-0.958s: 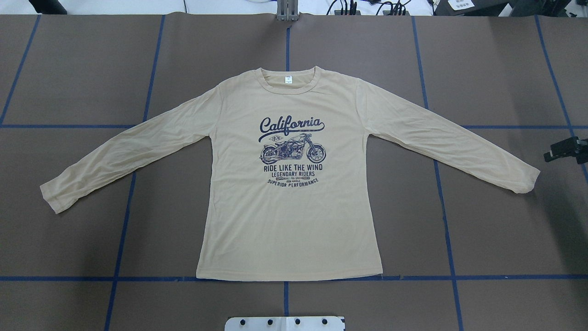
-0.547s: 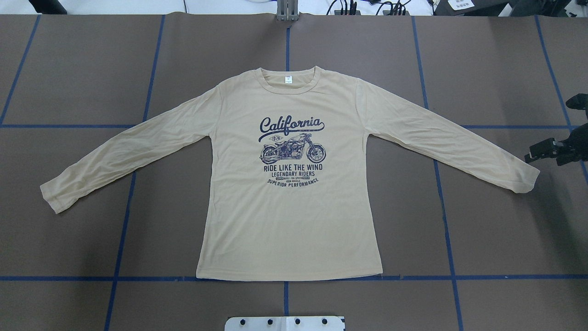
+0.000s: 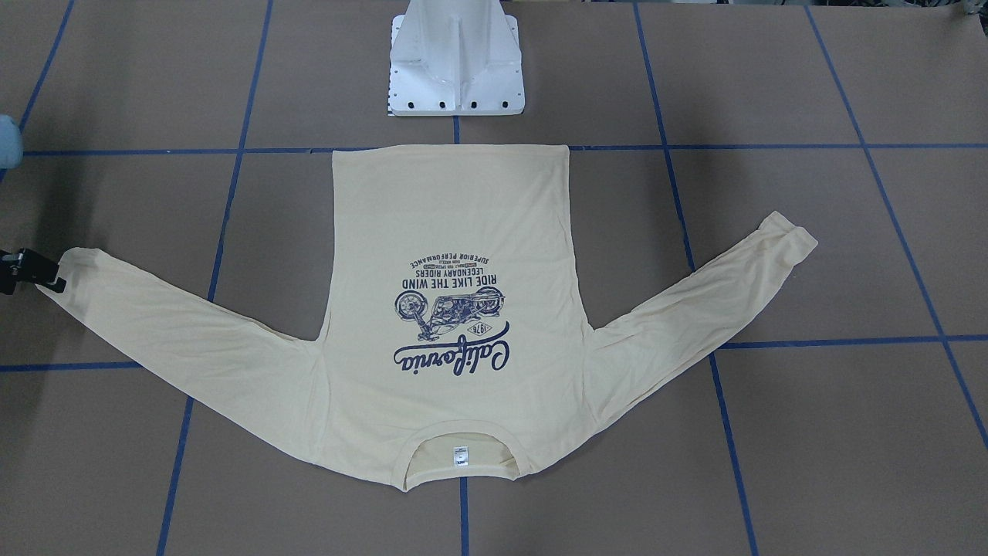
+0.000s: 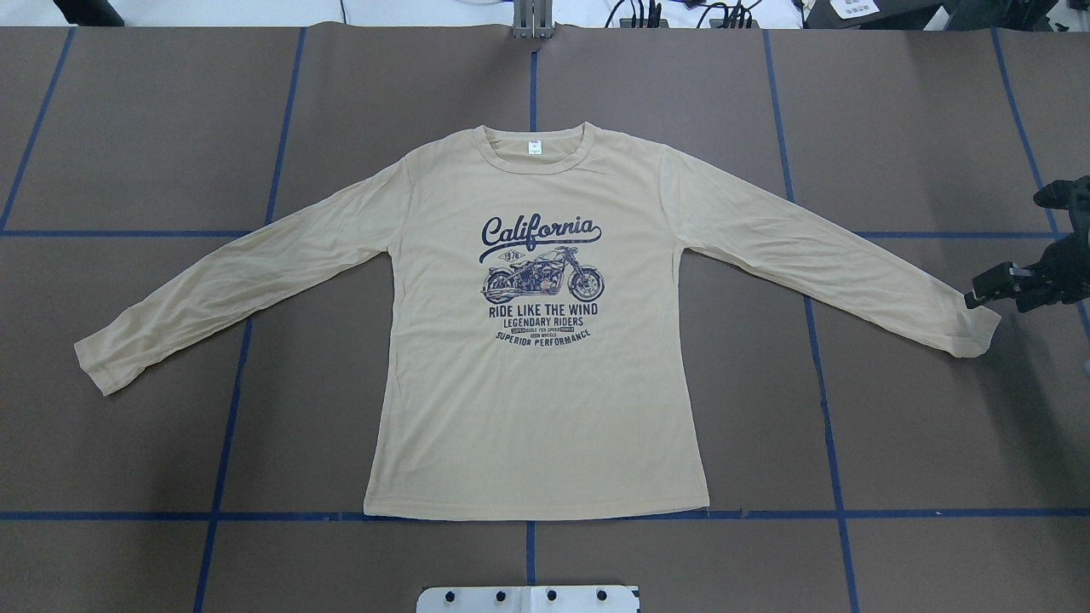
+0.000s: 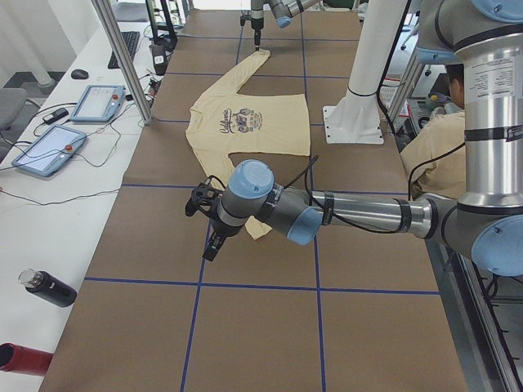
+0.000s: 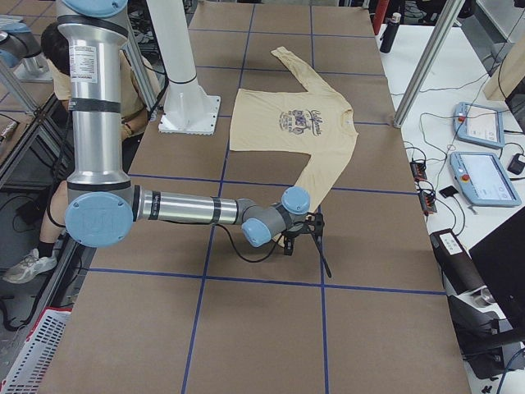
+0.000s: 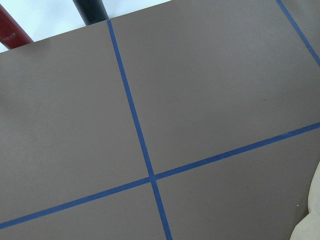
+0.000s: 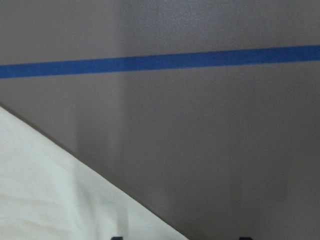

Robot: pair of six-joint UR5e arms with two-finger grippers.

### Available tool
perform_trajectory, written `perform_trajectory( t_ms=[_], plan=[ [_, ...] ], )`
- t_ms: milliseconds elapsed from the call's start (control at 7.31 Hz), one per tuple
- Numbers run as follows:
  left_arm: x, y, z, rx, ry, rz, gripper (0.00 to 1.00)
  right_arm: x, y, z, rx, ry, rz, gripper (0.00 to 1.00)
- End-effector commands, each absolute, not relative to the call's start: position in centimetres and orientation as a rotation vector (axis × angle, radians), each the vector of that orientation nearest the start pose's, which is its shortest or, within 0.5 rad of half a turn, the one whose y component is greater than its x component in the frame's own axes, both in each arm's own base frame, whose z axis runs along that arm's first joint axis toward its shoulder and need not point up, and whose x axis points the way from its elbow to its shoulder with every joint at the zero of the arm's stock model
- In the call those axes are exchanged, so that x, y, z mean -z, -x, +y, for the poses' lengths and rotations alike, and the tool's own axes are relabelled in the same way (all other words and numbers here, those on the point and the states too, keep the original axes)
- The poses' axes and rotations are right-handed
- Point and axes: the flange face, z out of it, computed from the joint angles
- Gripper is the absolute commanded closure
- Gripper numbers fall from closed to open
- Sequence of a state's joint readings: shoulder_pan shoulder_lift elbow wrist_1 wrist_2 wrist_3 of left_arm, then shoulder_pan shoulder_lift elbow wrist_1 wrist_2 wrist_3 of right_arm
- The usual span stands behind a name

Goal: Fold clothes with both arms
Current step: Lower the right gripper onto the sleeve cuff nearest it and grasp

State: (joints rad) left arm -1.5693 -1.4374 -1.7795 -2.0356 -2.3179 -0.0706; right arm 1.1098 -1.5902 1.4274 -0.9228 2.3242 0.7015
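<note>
Overhead exterior: brown table carries the shirt spread flat, print up, collar away from the robot, sleeves out. Right pincer sits at the right cuff, fingers spread, gripping nothing. Left pincer is out of view; cannot tell its opening.

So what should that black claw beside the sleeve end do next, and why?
Probably the right gripper should ease down over the sleeve cuff and close on it. The T-shirt lies flat and unfolded, and the gripper sits at the cuff's end, seemingly holding nothing.
</note>
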Motion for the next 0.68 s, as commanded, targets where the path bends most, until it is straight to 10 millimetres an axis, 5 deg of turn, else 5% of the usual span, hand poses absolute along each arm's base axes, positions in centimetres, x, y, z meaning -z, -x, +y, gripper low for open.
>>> perform_trajectory(
  t_ms=[0,274,547],
  plan=[
    [-56.57,6.49,-45.77,-0.137,-0.487,0.746,0.00,-67.33,16.34,-47.39,-0.046,0.032,-0.868,0.20],
    [-56.73,6.49,-45.78,-0.137,-0.485,0.746,0.00,-67.86,16.30,-47.30,-0.050,0.042,-0.864,0.37],
    [-56.73,6.49,-45.78,-0.137,-0.485,0.746,0.00,-68.01,16.30,-47.26,-0.052,0.046,-0.864,0.72]
  ],
)
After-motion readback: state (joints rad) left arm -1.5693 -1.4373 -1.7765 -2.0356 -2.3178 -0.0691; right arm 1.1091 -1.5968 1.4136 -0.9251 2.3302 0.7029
